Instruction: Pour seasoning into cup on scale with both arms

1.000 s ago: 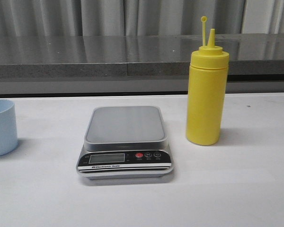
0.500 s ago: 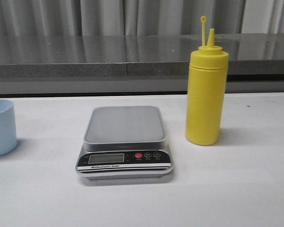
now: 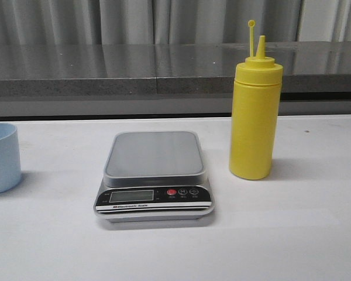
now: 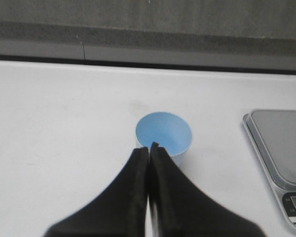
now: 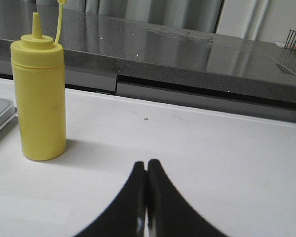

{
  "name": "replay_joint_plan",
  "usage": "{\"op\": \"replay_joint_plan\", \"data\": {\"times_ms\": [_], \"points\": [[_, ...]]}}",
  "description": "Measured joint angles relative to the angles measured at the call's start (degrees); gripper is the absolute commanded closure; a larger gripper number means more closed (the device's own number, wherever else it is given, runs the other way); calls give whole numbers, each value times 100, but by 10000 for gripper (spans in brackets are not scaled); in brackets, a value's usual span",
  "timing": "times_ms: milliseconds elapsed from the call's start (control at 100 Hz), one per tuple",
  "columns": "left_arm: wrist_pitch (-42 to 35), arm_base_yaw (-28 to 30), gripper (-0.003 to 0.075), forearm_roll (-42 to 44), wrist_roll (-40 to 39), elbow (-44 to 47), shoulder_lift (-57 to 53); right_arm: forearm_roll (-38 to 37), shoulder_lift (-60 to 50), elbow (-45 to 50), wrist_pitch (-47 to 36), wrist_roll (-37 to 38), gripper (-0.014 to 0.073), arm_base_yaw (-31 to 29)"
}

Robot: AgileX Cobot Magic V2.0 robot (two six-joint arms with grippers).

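The yellow seasoning bottle (image 3: 255, 114) stands upright on the table, right of the scale (image 3: 155, 174), whose grey plate is bare. At the far left edge of the front view sits the pale blue cup (image 3: 2, 157), on the table and apart from the scale. In the left wrist view my left gripper (image 4: 149, 147) is shut and empty, its tips still well short of the cup (image 4: 164, 132). My right gripper (image 5: 146, 163) is also shut and empty, with the bottle (image 5: 38, 96) standing well off to one side. Neither arm shows in the front view.
A dark grey stone ledge (image 3: 164, 67) runs along the back of the white table (image 3: 292, 228), with grey curtains behind it. The scale's corner (image 4: 281, 148) shows beside the cup in the left wrist view.
The front view has shifted very slightly, so the cup and scale sit a few pixels further left. The objects themselves have not moved.
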Motion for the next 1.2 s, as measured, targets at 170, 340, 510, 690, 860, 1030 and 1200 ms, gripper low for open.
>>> {"op": "replay_joint_plan", "data": {"times_ms": [170, 340, 510, 690, 860, 1030, 1200], "points": [[946, 0, 738, 0, 0, -1128, 1553, 0, 0, 0, 0, 0, 714, 0], [1592, 0, 738, 0, 0, -2068, 2818, 0, 0, 0, 0, 0, 714, 0], [1725, 0, 738, 0, 0, -2687, 3701, 0, 0, 0, 0, 0, 714, 0], [1814, 0, 653, 0, 19, -2993, 4239, 0, 0, 0, 0, 0, 714, 0], [1828, 0, 299, 0, 135, -3034, 4449, 0, 0, 0, 0, 0, 714, 0], [1770, 0, 164, 0, 143, -3034, 4493, 0, 0, 0, 0, 0, 714, 0], [1718, 0, 195, 0, 143, -3034, 4599, 0, 0, 0, 0, 0, 714, 0]]}}
